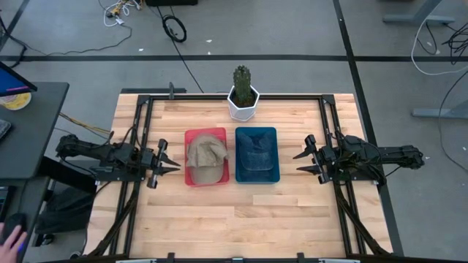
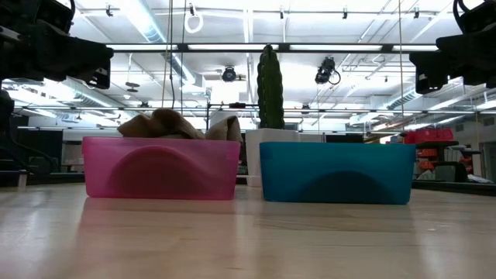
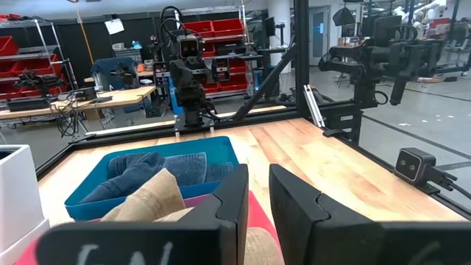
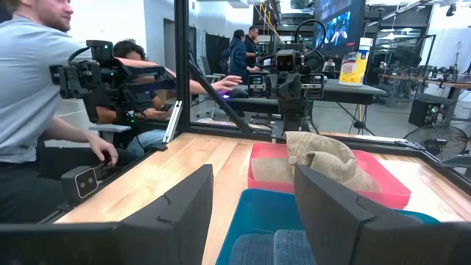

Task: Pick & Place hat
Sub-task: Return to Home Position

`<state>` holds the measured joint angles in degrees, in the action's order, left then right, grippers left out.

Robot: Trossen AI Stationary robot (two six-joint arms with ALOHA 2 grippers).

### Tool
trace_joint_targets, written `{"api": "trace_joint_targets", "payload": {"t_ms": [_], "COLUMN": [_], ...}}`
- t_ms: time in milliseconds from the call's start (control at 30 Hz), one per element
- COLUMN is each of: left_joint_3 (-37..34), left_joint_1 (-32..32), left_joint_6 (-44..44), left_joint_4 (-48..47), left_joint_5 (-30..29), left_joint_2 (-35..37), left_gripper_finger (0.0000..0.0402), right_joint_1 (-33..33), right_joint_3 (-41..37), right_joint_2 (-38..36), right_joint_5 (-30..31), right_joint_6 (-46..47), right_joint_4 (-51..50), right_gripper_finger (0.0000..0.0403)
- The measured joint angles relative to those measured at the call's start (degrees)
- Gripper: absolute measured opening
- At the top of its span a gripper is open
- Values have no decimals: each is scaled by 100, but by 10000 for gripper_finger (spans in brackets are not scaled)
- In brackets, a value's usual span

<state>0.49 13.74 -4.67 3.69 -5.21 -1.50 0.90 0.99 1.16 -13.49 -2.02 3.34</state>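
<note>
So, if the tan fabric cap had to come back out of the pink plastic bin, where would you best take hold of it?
Probably by the crumpled crown of the tan fabric cap, pinched from straight above. It heaps higher than the rim of the pink plastic bin, whose walls block any sideways approach. The left gripper waits nearest.

Your non-task items, placed by the claws:

1. Desk (image 1: 241,219): pale wood planks in a black frame, lying beneath both claws.
2. Cactus (image 1: 242,79): green and upright in a white pot (image 1: 243,104). It stands at the desk's far edge, about midway between your left claw (image 1: 172,159) and right claw (image 1: 297,162), well apart from both.
3. Cables (image 1: 174,28): a black loop on the grey floor beyond the cactus, far from either claw.
4. Dark side table (image 1: 29,124): off the desk, behind your left claw's arm.
5. Person in a grey shirt (image 4: 29,96): seated past the desk edge, across from your right claw.
6. Red bins (image 3: 213,29): on shelving in the room your left claw faces.
</note>
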Motion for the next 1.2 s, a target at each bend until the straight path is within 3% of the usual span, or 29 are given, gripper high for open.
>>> {"api": "trace_joint_targets", "payload": {"t_ms": [1200], "left_joint_3": [0], "left_joint_1": [267], "left_joint_6": [0], "left_joint_4": [0], "left_joint_5": [-3], "left_joint_2": [0], "left_gripper_finger": [60], "right_joint_1": [1], "right_joint_3": [0], "right_joint_2": [1], "right_joint_5": [1], "right_joint_6": [-1], "right_joint_4": [-1], "right_gripper_finger": [194]}}
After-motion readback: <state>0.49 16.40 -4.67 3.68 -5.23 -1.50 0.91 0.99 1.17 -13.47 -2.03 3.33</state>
